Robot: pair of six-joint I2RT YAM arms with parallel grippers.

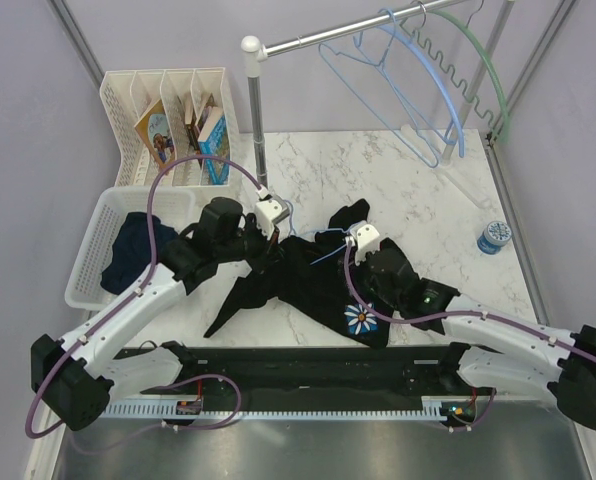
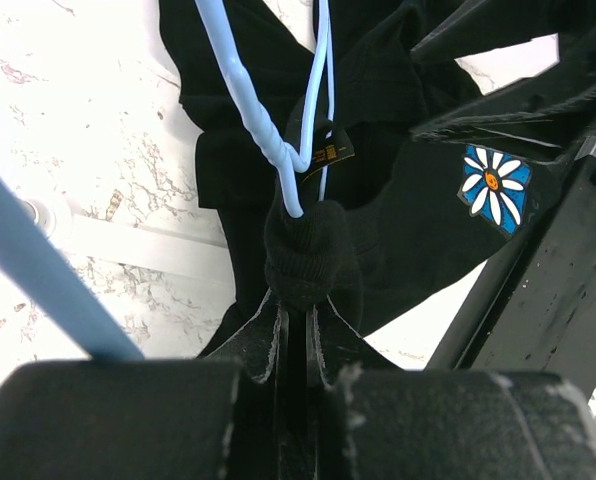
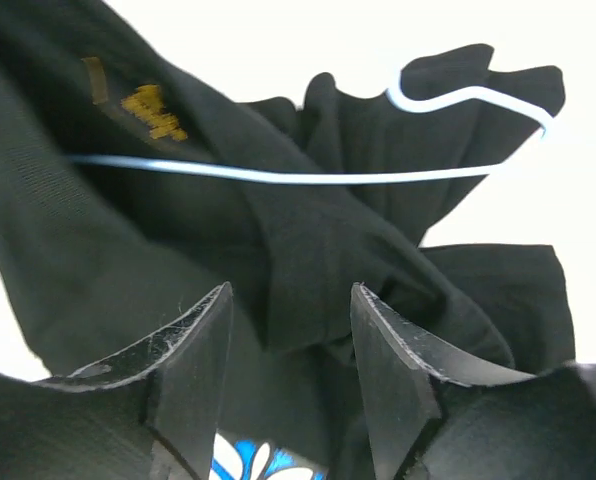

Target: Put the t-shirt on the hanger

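T-shirt (image 1: pixel 298 285), black with white daisy print, crumpled, thin light-blue wire hanger (image 2: pixel 246 100) across it, left jaws pinching its fabric, right jaws apart, white marble surface (image 1: pixel 398 170), lilac walls (image 1: pixel 28 120).

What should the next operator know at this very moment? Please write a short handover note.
Left end effector: shut on a bunch of the t-shirt cloth, right by the twisted neck of the hanger.
Right end effector: open, pointing at the shirt, gripping nothing.
Things: the shirt lies crumpled on the marble table between the arms. The hanger lies across it, wire showing on top of the cloth.
Done: hanger and shirt are together.
Left: get the hanger's shoulders inside the shirt. I cannot tell whether any part is already in.
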